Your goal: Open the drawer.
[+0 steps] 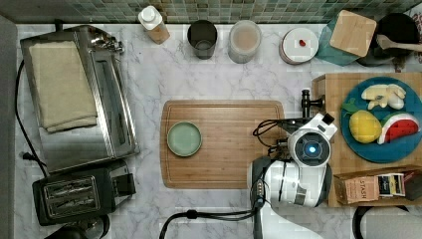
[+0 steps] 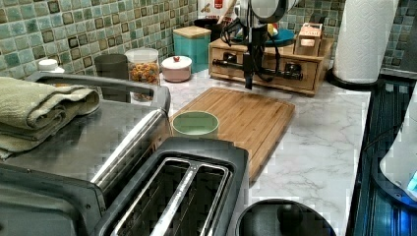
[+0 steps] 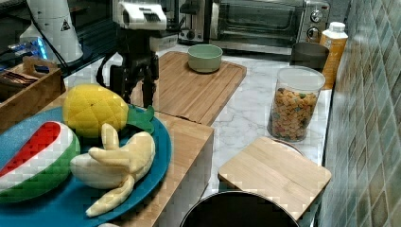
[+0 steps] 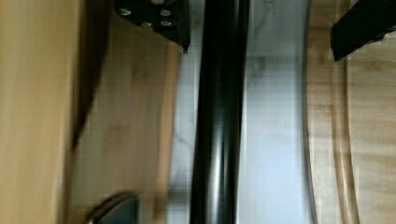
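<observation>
Your jaws (image 4: 266,32) are spread wide, gripping nothing. The drawer's (image 2: 275,81) black bar handle (image 4: 219,112) runs straight between them, fingers (image 4: 156,16) either side. Cutting board (image 4: 369,140) just beside.

bowl (image 1: 184,139) on cutting board (image 1: 234,164), cabinet (image 1: 338,169) at the top view's right, toaster oven (image 1: 74,99) at its left

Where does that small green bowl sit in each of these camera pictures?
Top view: green bowl on the cutting board's left part.
Left view: bowl at centre, on the board's near corner.
Right view: bowl upper centre, on the board's far end.
Wrist view: none.
Shared landmark: the cutting board.
</observation>
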`<action>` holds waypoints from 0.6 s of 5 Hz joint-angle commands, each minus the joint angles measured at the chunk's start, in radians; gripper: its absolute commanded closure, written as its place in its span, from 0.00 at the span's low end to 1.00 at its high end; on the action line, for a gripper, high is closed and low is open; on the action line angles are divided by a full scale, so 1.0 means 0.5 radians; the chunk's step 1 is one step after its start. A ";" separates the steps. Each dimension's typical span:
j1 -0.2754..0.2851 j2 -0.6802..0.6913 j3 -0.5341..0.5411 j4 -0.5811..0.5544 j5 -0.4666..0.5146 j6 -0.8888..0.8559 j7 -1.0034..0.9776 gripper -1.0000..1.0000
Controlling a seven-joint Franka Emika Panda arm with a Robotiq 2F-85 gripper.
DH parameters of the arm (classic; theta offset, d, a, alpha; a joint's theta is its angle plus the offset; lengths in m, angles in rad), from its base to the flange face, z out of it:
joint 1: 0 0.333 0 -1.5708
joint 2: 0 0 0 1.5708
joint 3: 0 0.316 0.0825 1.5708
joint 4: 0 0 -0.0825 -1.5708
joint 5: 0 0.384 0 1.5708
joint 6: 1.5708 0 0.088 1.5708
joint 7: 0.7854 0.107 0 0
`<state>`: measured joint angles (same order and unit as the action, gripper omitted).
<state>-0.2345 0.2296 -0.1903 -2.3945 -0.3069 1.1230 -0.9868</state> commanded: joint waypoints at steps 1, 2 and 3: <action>0.097 -0.058 -0.003 -0.003 -0.009 0.046 0.294 0.00; 0.152 -0.122 0.086 -0.001 0.091 -0.088 0.310 0.00; 0.202 -0.133 0.175 -0.062 0.156 0.014 0.338 0.00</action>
<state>-0.2021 0.2184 -0.1835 -2.4023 -0.2490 1.0898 -0.9072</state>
